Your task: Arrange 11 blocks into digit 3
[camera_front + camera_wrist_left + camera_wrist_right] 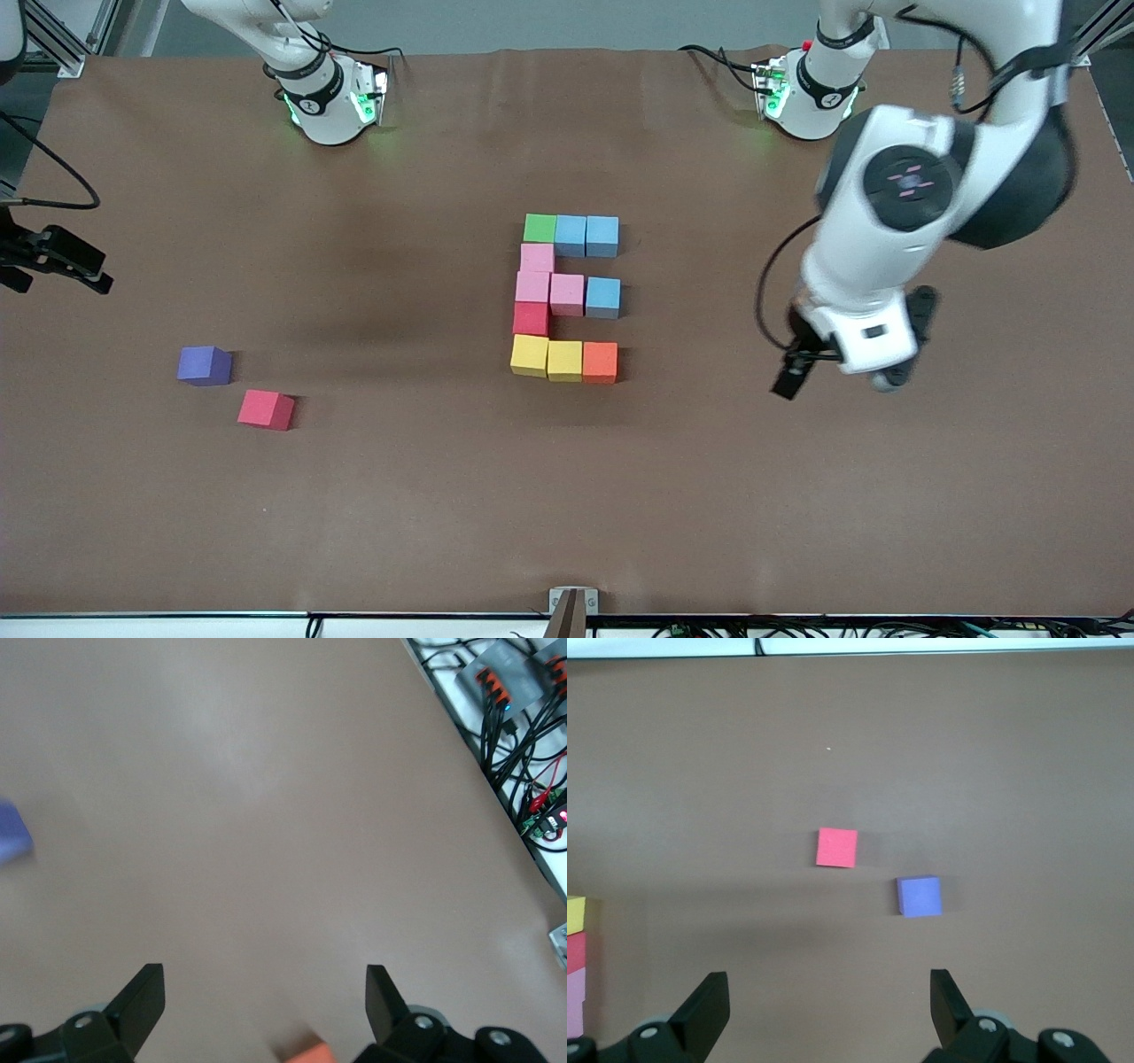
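Figure (565, 298) looked complete — 11 cubes touching mid-table, reading as a mirrored 3, like an "E". Top bar, farthest from the front camera: green block (539, 228) plus two light blue. Middle bar: pink, pink, light blue. Bottom bar: two yellow and the orange block (600, 361). Spine ran green, pink, pink, red block (531, 318), yellow.

My read: placing step done, arms clearing. Next move, if any, was only a retreat — no further pick needed. Worth a check: the middle-bar blue block (602, 297) looked to sit slightly apart from its pink neighbour.

Left gripper (842, 372) hung over bare table toward the left arm's end, jaws wide apart, holding nothing. Right gripper (824, 1014) also spread wide and empty; it showed at the left edge of the front view.

Two spares sat near the right arm's end: purple cube (205, 365) and, just beside it and nearer the front camera, a loose red cube (266, 409).

View differences:
- The right wrist view showed both spares and the figure's edge.
- The left wrist view caught an orange corner (306, 1052) between its fingers (142, 1001), a purple blur, and cabling off the table edge.
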Tool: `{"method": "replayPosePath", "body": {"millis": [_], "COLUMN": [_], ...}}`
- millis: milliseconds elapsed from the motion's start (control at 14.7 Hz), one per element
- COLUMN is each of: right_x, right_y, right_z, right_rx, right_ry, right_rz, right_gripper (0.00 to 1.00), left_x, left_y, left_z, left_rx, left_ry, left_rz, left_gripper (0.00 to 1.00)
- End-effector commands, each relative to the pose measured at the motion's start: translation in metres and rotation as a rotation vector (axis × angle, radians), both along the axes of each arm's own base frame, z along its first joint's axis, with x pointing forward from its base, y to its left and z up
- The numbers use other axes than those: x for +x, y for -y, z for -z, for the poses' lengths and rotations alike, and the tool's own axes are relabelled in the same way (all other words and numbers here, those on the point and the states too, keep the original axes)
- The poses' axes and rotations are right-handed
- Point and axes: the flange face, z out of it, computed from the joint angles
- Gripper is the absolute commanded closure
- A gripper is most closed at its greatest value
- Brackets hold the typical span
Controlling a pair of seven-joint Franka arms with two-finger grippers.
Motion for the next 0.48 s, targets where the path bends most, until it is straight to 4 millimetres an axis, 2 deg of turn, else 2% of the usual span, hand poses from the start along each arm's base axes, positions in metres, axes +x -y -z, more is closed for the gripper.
{"method": "replayPosePath", "body": {"millis": [0,136,272,408], "right_x": [-0.004,-0.005,-0.006,-0.009], "right_y": [0.001,0.004,0.006,0.009], "right_z": [-0.006,-0.003,-0.002,0.000], "right_rx": [-0.013,-0.011,-0.010,-0.008], "right_ry": [0.003,-0.001,-0.006,-0.011], "right_rz": [-0.005,0.003,0.006,0.012], "right_gripper": [0.00,0.00,0.00,0.00], "left_x": [-0.017,-0.022,-0.029,-0.040], "left_y": [-0.051,-0.088,-0.132,-0.156], "left_z": [-0.022,-0.038,-0.060,-0.073], "left_rx": [0.027,0.022,0.013,0.019], "left_ry": [-0.047,-0.095,-0.119,-0.156], "left_rz": [0.153,0.281,0.376,0.499], "left_gripper": [0.00,0.00,0.00,0.00]}}
